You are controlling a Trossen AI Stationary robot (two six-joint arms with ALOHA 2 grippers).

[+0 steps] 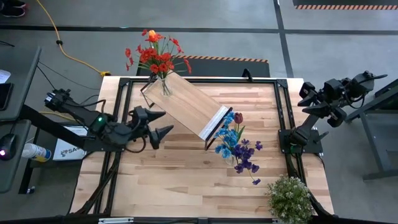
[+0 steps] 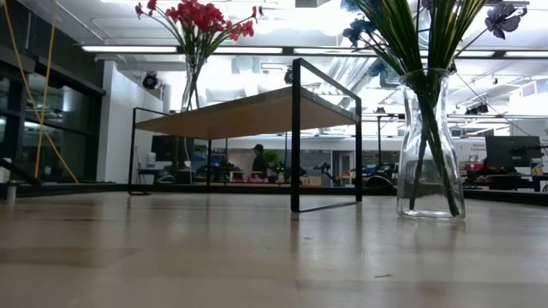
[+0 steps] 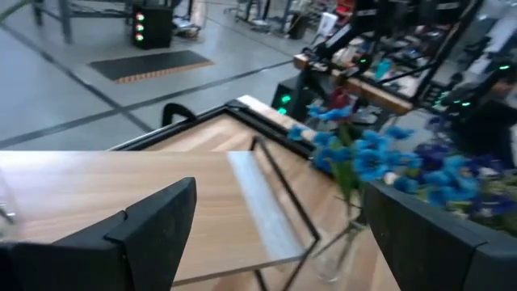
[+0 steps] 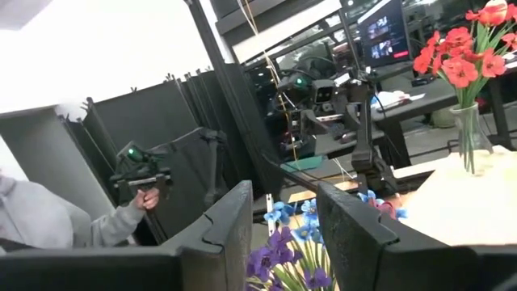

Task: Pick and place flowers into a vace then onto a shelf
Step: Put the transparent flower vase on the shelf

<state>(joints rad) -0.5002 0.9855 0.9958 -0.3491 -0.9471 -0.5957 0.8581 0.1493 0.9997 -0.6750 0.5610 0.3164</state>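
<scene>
The shelf [image 1: 186, 104], a light board on black frame ends, stands slantwise on the table's far middle. A glass vase [image 2: 190, 85] of red and orange flowers [image 1: 155, 56] stands on its far left end. A second glass vase [image 2: 431, 145] of blue and purple flowers [image 1: 235, 142] stands on the tabletop by the shelf's right end. My left gripper [image 1: 163, 123] hovers open left of the shelf, with nothing between its fingers [image 3: 153, 226]. My right gripper [image 1: 306, 99] is raised at the table's far right edge, open and bare [image 4: 283, 206].
A bushy pale green-white plant [image 1: 289, 199] stands at the near right corner. A black metal frame [image 1: 283, 118] runs along the table's sides. In the right wrist view a person's hand [image 4: 141, 198] holds a dark device beyond the table. Bare tabletop [image 1: 174, 174] lies near.
</scene>
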